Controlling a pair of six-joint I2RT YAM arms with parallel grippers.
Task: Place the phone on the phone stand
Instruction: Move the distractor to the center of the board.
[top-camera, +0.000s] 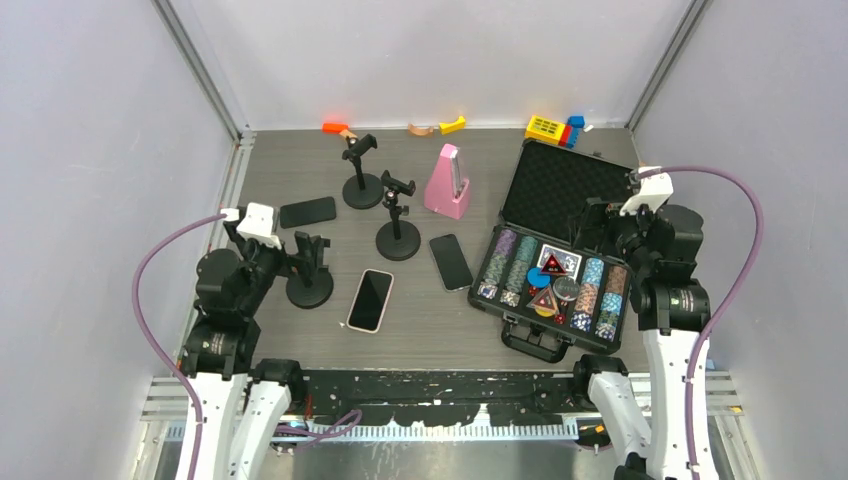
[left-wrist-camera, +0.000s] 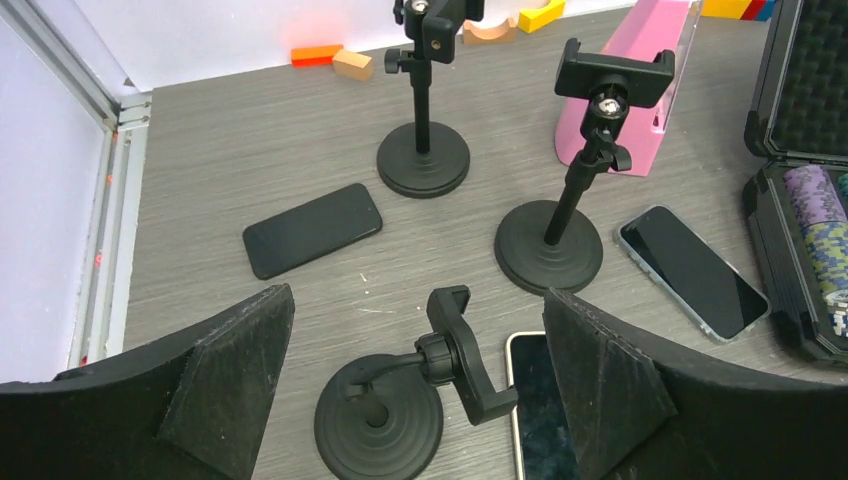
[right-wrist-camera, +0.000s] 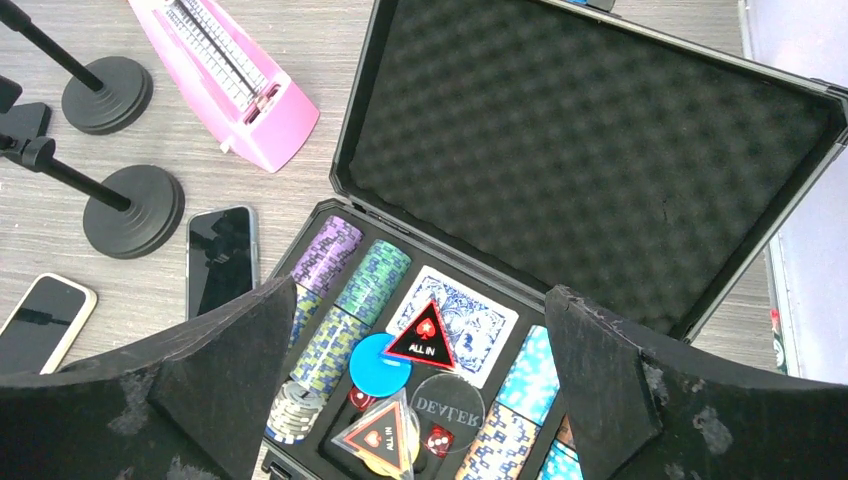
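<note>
Lying flat, the light-rimmed phone (top-camera: 369, 299) just beside the nearest stand (top-camera: 309, 288) offers only thin edges. The left gripper (left-wrist-camera: 418, 300), spread wide and empty like the right gripper (right-wrist-camera: 420, 290), could skid off them or topple that stand.

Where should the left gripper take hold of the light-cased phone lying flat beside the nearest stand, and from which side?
Probably across the two long edges of the phone, near its middle, coming straight down from above. It lies flat on the table, screen up, so only its thin sides can be pinched.
</note>
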